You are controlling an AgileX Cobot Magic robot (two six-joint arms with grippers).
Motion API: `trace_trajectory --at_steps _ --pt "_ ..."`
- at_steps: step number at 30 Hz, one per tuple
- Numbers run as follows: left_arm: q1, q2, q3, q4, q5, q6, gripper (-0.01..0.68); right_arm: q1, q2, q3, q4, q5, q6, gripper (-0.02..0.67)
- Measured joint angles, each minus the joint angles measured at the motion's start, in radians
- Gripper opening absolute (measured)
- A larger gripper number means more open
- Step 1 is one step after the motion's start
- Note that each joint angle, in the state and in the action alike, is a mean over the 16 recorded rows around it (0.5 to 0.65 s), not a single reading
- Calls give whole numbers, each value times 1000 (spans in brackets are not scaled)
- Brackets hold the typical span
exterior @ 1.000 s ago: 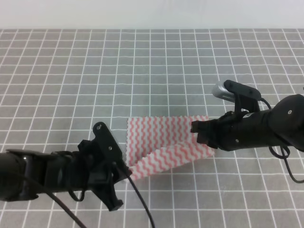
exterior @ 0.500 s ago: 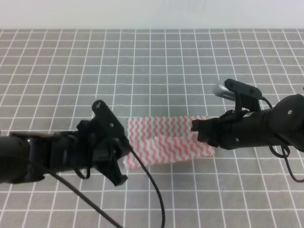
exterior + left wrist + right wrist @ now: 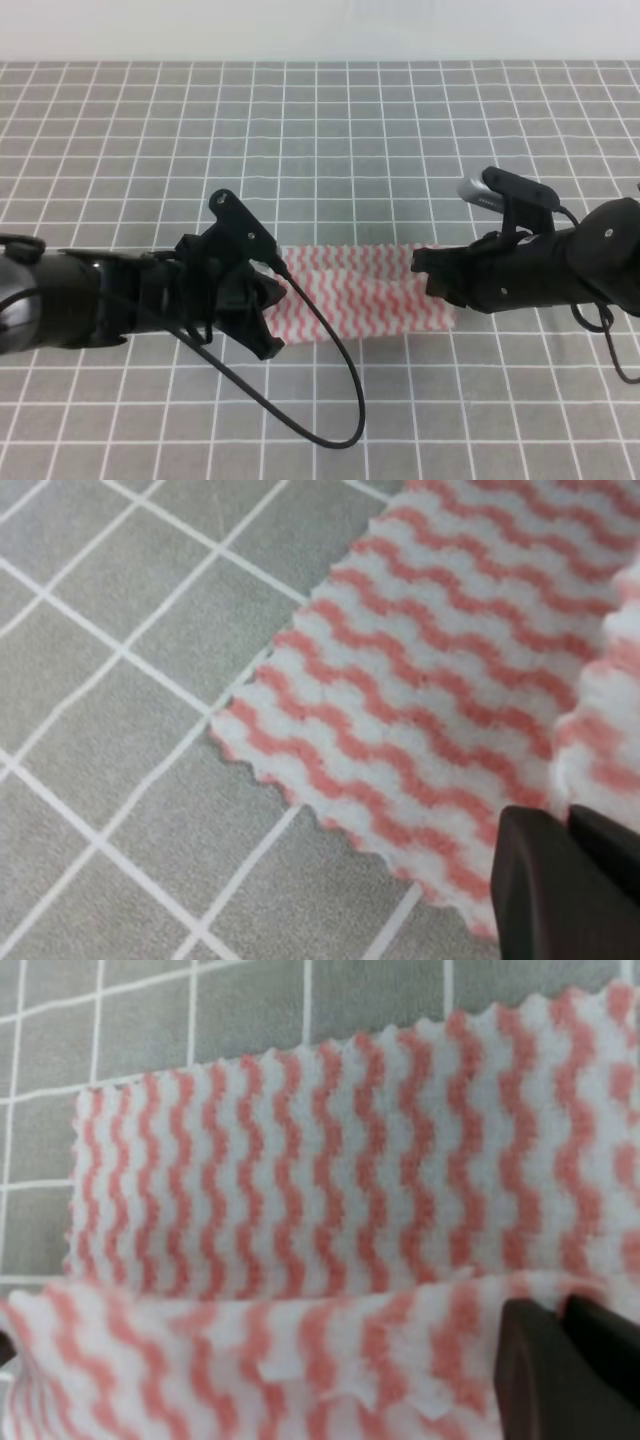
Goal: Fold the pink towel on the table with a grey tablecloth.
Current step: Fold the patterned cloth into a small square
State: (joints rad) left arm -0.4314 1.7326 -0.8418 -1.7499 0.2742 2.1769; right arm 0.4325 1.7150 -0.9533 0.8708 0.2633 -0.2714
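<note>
The pink towel [image 3: 365,292] lies mid-table on the grey tablecloth [image 3: 330,130], long axis left-right. My left gripper [image 3: 272,300] and right gripper [image 3: 425,268] each pinch one end of its lifted near layer; the far edge lies directly beyond.

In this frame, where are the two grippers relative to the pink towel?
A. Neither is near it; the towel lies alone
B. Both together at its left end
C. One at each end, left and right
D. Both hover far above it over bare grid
C: in the high view the left gripper sits at the left end of the pink towel and the right gripper at its right end.
</note>
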Motion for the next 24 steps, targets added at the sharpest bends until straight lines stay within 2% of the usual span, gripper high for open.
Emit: trace_trajectory --at_steps 24 --pt "0 81 -91 0 -36 1 -2 -44 94 -105 4 51 0 -14"
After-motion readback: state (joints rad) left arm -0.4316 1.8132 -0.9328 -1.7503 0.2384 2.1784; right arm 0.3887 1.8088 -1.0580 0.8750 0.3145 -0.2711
